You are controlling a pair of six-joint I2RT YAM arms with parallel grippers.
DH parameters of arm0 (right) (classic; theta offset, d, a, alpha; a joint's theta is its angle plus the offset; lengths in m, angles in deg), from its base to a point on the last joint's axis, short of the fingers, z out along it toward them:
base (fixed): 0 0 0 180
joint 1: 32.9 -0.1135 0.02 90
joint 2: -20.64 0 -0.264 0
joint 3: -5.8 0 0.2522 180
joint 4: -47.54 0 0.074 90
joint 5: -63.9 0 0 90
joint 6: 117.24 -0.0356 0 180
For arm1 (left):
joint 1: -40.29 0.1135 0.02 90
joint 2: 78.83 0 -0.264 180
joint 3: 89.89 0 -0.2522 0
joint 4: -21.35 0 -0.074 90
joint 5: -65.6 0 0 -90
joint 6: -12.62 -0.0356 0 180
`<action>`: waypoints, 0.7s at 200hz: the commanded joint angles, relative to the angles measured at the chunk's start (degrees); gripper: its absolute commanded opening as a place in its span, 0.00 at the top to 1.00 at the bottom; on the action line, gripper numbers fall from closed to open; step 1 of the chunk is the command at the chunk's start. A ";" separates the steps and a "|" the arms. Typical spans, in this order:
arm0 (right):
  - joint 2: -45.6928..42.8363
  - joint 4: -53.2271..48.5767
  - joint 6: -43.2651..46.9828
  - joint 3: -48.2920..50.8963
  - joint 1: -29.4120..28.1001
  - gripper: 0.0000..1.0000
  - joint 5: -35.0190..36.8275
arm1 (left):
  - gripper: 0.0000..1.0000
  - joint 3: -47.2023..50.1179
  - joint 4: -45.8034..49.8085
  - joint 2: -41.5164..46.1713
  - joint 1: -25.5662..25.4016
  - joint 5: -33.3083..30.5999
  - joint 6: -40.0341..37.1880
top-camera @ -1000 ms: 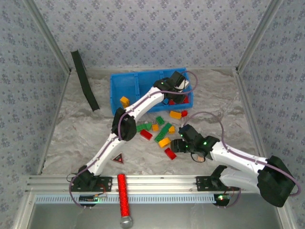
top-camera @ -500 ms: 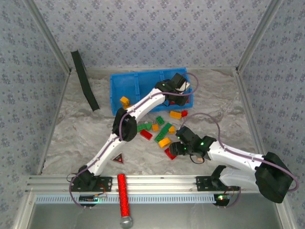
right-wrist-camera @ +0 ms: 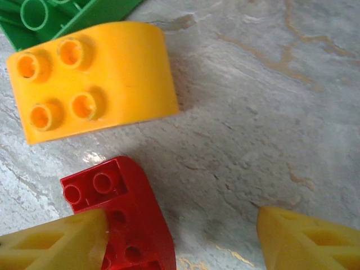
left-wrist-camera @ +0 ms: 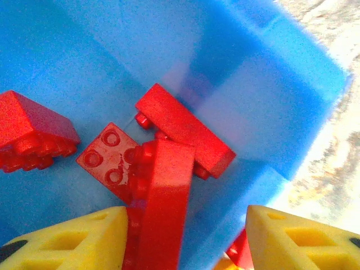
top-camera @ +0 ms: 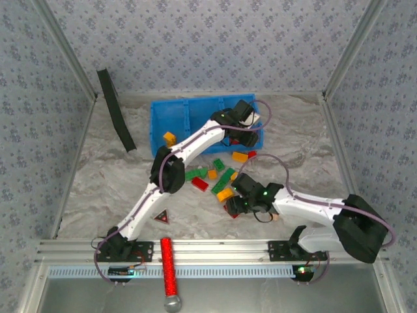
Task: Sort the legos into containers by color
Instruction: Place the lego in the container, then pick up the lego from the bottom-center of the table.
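Four red legos (left-wrist-camera: pixel 185 132) crowd the blue bin (left-wrist-camera: pixel 253 84) corner under the parted left gripper (left-wrist-camera: pixel 185 216). The wide right gripper (right-wrist-camera: pixel 183 219) touches one red lego (right-wrist-camera: pixel 129 214); table (right-wrist-camera: pixel 270 112) rightward open.

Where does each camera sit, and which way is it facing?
Top external: fixed above and behind the bases, looking down on the table; left arm reaches over the bin, right arm over loose bricks.
Left wrist: looks down into the bin's right end at red bricks; open left end effector at bottom.
Right wrist: looks down at the table, an orange brick and a red brick; open right end effector at bottom.
Shared: top and right wrist both show that orange brick.
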 commanded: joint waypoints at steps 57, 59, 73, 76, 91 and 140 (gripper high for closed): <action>8.31 -0.06 2.36 -5.05 -4.39 0.30 1.65 | 0.39 4.70 -2.27 15.00 -0.62 5.46 0.29; 8.34 -0.16 2.34 -5.12 -4.54 0.29 1.81 | 0.38 4.80 -2.32 15.14 -0.68 5.48 0.29; 8.09 -0.40 2.25 -5.56 -5.26 0.29 2.28 | 0.38 5.65 -2.37 16.35 -0.84 5.69 0.19; 7.92 -0.50 2.25 -5.70 -5.34 0.30 2.39 | 0.38 5.89 -2.38 16.65 -0.86 5.70 0.13; 6.82 -0.71 2.50 -6.24 -5.86 0.30 2.33 | 0.38 7.42 -2.45 18.17 -1.03 5.47 -0.15; 0.54 -0.05 3.03 -6.78 -6.67 0.29 -0.34 | 0.37 15.14 -5.29 24.71 -1.14 4.39 -0.31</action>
